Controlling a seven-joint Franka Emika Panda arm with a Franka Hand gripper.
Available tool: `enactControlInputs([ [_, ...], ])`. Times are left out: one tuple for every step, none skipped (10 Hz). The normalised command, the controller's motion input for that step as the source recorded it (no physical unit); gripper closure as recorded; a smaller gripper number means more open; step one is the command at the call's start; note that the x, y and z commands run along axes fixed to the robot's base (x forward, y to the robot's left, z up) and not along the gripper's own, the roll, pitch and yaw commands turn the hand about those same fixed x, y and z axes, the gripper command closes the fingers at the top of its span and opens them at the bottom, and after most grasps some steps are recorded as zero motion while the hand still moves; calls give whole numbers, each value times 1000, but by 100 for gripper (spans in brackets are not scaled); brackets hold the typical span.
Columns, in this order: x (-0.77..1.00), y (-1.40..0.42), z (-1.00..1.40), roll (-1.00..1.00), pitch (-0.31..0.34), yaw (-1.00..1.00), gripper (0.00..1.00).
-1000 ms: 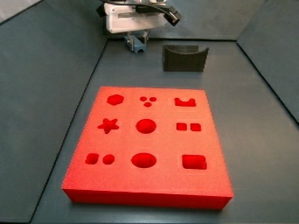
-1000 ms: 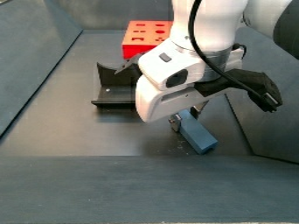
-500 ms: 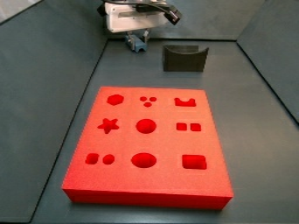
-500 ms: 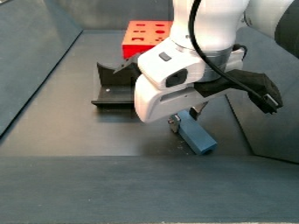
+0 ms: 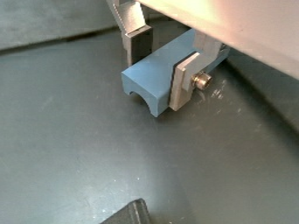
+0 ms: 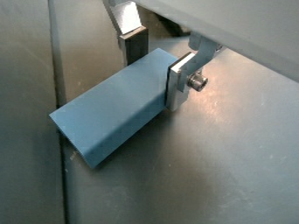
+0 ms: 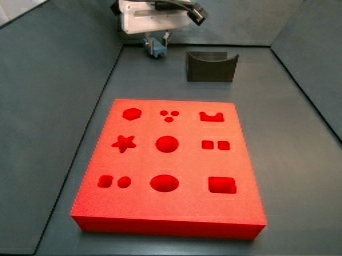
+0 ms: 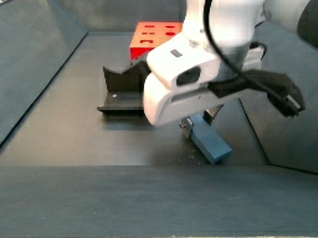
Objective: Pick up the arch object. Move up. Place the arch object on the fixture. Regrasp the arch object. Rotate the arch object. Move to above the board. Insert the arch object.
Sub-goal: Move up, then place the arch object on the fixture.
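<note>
The arch object (image 5: 149, 80), a slate blue-grey block with a curved notch in one end, sits between my gripper's (image 5: 163, 70) silver fingers (image 5: 184, 79). The same grasp shows in a wrist view (image 6: 111, 114). Both pads press its long sides. In a side view the gripper (image 8: 199, 125) holds the block (image 8: 209, 144) just off the dark floor. The fixture (image 8: 122, 90) stands apart beside it and also shows in a side view (image 7: 210, 66). The red-orange board (image 7: 187, 165) lies in the middle of the floor.
Grey walls close in the work floor on both sides (image 7: 80, 90). The board's far end (image 8: 156, 37) shows behind the fixture. A floor seam (image 6: 59, 105) runs beside the block.
The gripper and the arch object have risen very slightly. The board and fixture have not moved.
</note>
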Motion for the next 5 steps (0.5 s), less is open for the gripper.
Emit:
enactControlInputs([
  [-8, 3, 681, -22, 32, 7, 100],
  [-7, -9, 550, -37, 41, 8, 100],
  [-8, -12, 404, -48, 38, 10, 100],
  [-15, -10, 191, -56, 22, 12, 100],
  [0, 0, 1000, 0, 0, 0, 100],
])
